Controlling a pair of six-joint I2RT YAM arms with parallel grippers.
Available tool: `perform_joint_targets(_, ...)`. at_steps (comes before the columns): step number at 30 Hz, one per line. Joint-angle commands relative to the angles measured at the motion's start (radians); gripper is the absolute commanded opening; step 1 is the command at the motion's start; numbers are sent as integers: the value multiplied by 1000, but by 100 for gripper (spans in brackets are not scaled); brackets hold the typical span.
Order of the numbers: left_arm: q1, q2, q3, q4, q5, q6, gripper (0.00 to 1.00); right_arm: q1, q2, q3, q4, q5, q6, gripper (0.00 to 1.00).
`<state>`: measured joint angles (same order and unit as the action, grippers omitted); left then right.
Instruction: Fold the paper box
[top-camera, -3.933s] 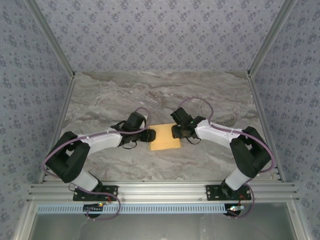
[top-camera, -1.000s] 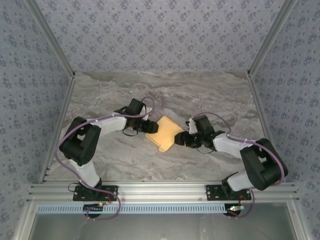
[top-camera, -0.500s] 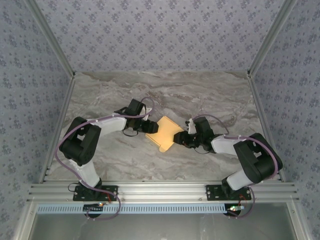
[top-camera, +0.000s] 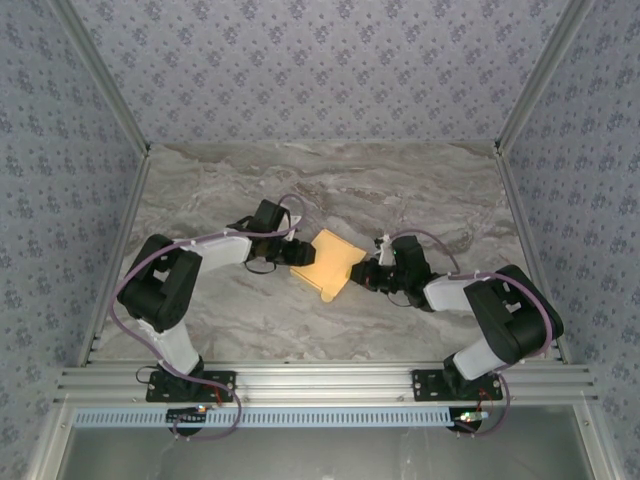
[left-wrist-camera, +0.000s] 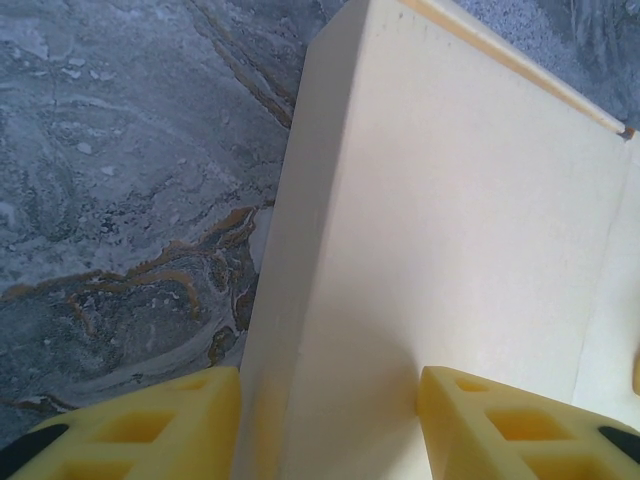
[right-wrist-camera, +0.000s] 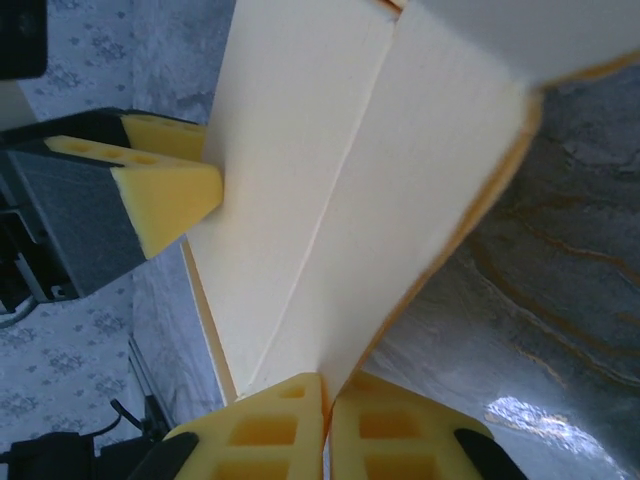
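A yellow-orange paper box (top-camera: 328, 262), partly folded, sits at the middle of a grey marbled bench (top-camera: 420, 190), turned so its corners point up, down and sideways in the overhead view. Two robot arms reach in from the lower corners of the frame and meet at the box.

The left pincer (top-camera: 293, 255) is at the box's left corner. In its wrist view, a folded section of pale card fills the gap between the two yellow fingers (left-wrist-camera: 150, 425) at the bottom of the frame. One crease runs up from the left finger towards the top centre. The pincer is partly closed but not yet gripping the box.

The right pincer (top-camera: 362, 275) is at the box's right corner. Its wrist view shows the two yellow fingers (right-wrist-camera: 265, 430) pressed together at the bottom centre, clenched on a thin edge of the card. Two panels fan upward from that pinch along a crease. At the left of that frame, a fingertip of the other pincer touches the card's face.
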<state>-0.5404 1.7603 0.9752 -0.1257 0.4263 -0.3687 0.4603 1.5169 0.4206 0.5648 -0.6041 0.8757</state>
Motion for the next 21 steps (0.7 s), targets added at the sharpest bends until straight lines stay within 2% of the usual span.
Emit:
perform_joint_targets(1, 8, 11, -28, 0, 33, -25, 50, -2, -7, -11, 95, -19, 20, 5)
perform_joint_targets(9, 27, 16, -39, 29, 110, -47, 51, -4, -79, 1, 75, -19, 14, 0)
perform_joint_targets(21, 27, 25, -38, 77, 203, -83, 48, -31, -150, 13, -33, 0, -9, 0)
